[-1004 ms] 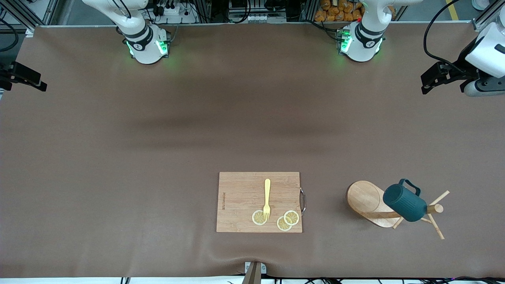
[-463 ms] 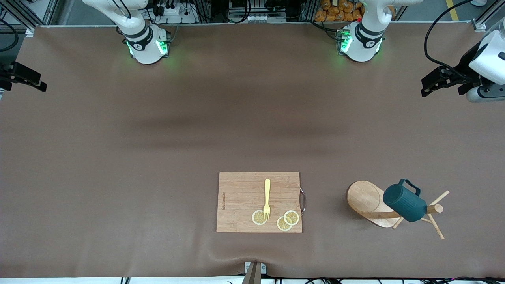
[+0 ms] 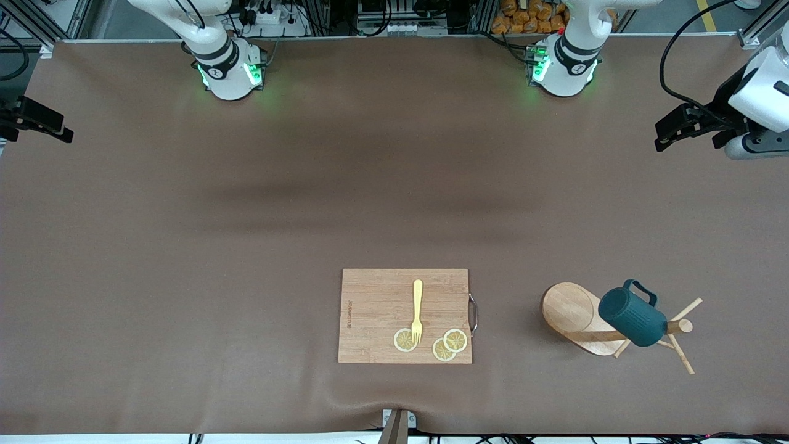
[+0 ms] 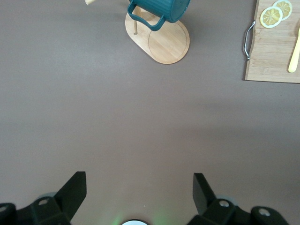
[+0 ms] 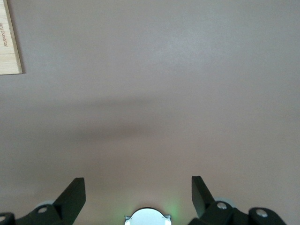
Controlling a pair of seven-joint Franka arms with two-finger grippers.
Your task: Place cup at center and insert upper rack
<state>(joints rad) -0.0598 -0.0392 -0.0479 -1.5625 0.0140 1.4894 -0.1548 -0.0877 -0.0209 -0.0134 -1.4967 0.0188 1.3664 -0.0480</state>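
On the rack [image 3: 616, 327], toward the left arm's end from the board [image 3: 382, 308], hangs the cup [image 3: 632, 317], not at center. Left gripper [image 4: 139, 190] and right gripper [image 5: 138, 187] gape, high over the table.

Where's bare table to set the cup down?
The wide brown stretch between the arm bases and the cutting board is bare. Crowded: the board with fork and lemon slices, and the cup on its stand.

Front view: high, facing both robot bases, whole table.
Wrist views: 2, looking down from high up.
Shared: rectangular wooden cutting board [image 3: 405, 316] [image 4: 274, 51] [image 5: 9, 40] (all 3 views).
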